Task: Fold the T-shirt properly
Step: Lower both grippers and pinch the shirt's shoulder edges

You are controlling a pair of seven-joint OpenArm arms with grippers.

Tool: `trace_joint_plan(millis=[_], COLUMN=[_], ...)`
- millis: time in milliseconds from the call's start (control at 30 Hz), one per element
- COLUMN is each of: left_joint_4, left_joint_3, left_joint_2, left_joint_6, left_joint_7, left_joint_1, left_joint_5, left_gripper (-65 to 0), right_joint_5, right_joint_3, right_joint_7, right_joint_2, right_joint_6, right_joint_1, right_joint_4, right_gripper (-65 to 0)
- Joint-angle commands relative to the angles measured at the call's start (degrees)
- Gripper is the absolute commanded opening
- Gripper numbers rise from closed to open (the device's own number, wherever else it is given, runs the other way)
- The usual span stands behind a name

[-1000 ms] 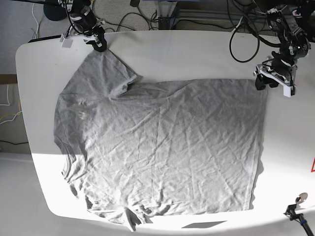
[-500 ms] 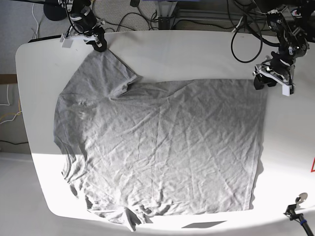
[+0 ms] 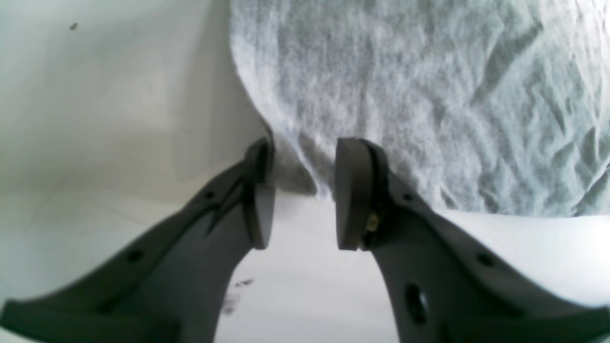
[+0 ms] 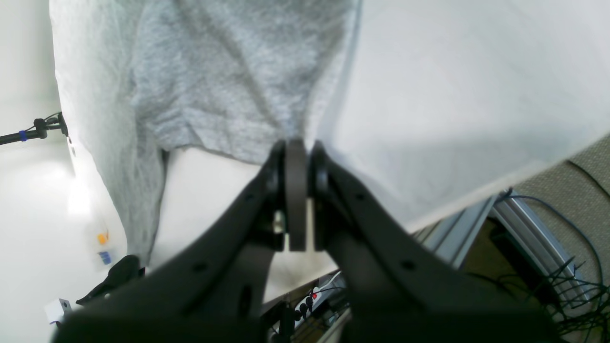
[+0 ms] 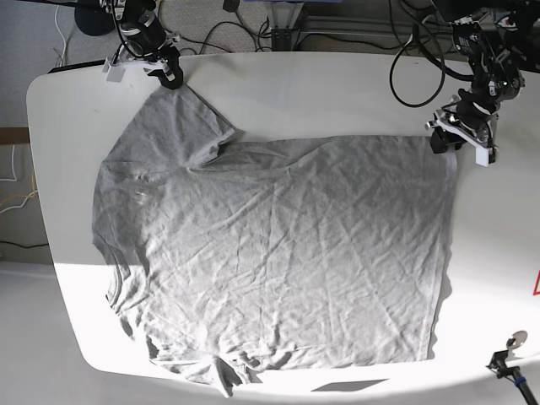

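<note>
The grey, wrinkled T-shirt [image 5: 278,253] lies spread flat on the white table, plain side up. My right gripper [image 5: 171,80] is at the far left sleeve tip. In the right wrist view its jaws [image 4: 296,147] are shut on the T-shirt [image 4: 214,71], with the sleeve edge pinched at the tips. My left gripper [image 5: 445,142] is at the far right hem corner. The left wrist view shows that gripper [image 3: 305,147] with its jaws still apart. The corner of the T-shirt [image 3: 405,95] lies on the table between them.
The white table [image 5: 321,93] has a rounded back edge, with black cables [image 5: 413,76] hanging behind it. A small black clamp [image 5: 506,359] sits at the front right corner. Sunlight falls across the table's front strip.
My left gripper has shifted slightly left onto the hem corner and its jaws have narrowed. The right gripper and the shirt have not moved.
</note>
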Motion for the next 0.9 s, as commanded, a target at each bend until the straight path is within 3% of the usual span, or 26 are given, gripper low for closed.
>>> trace_joint_plan(millis=[0, 333, 400, 867], left_joint_4=[0.51, 0.42, 0.42, 0.6], left_joint_3=[-0.09, -0.27, -0.27, -0.35], left_joint_2=[-0.38, -0.47, -0.47, -0.73], left_joint_6=[0.1, 0.1, 0.1, 0.1], left_joint_7=[0.72, 0.72, 0.72, 0.99], left_joint_1=[-0.12, -1.35, -2.32, -0.48], left_joint_5=[0.25, 0.25, 0.25, 0.25], left_gripper=[-48.5, -58.7, -64.7, -65.0], right_joint_5=[0.06, -0.03, -0.03, 0.06], right_joint_3=[0.11, 0.11, 0.11, 0.38], right_joint_7=[-0.13, -0.13, -0.13, -0.04], right_joint_2=[0.3, 0.3, 0.3, 0.3], right_joint_6=[-0.03, -0.03, -0.03, 0.06], right_joint_1=[-0.57, -0.57, -0.57, -0.39], right_joint_4=[0.51, 0.51, 0.51, 0.51], right_gripper=[-65.0, -65.0, -65.0, -65.0])
